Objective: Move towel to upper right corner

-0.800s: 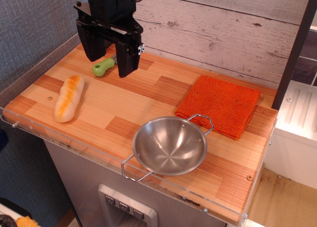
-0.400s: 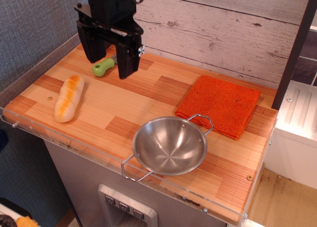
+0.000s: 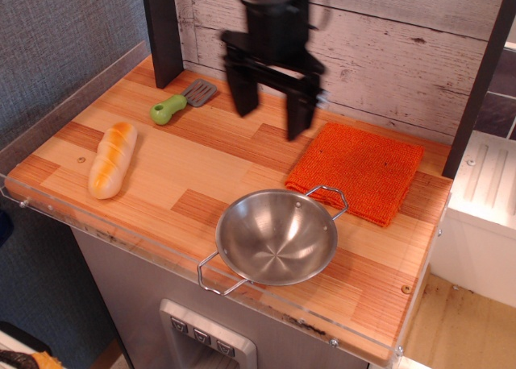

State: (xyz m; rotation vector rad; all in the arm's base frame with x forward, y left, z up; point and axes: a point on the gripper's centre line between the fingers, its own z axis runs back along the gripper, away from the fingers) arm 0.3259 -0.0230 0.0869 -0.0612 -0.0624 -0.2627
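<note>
Black fingers (image 3: pixel 272 115) spread wide, empty, just left of towel (image 3: pixel 356 169).

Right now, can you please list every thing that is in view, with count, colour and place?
towel: one, orange, flat at the table's right rear
bowl: one, steel, near front edge, its handle over the towel's edge
bread: one, golden, left side
spatula: one, green handle, grey blade, left rear
table: one, wood
pincer: one, black, open, above the table left of the towel
</note>
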